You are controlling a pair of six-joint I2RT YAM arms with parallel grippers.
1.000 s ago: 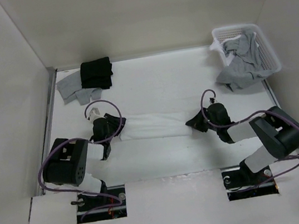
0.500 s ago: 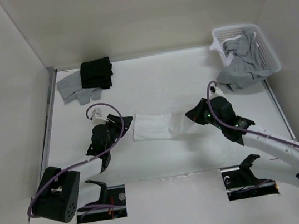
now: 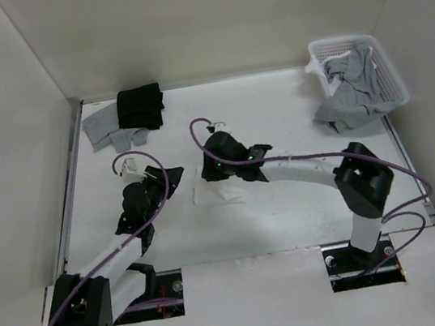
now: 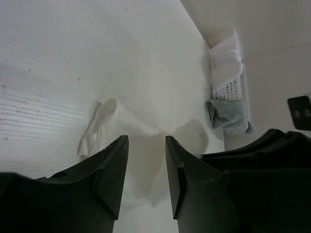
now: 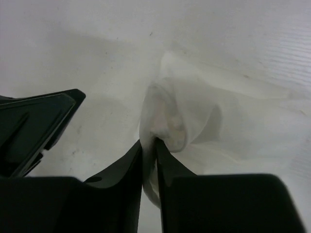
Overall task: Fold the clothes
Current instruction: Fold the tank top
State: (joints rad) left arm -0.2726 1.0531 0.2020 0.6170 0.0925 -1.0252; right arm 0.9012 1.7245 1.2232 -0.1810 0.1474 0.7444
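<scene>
Our right gripper (image 5: 148, 143) pinches a thin fold of the white top (image 5: 199, 114), and the rest lies bunched just ahead of it. Our left gripper (image 4: 146, 141) stands spread and empty, with the cloth just in front. We should lay the fold flat, edges matched, before releasing.

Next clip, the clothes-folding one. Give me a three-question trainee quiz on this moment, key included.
1. True or false: the left gripper grips the white top.
2. The white basket holds: A) grey clothes; B) red towels; C) nothing.
3. Fill in: the right gripper pinches a fold of the ____.
Key: 1 false, its jaws stand open and empty; 2 A; 3 white top.
</scene>
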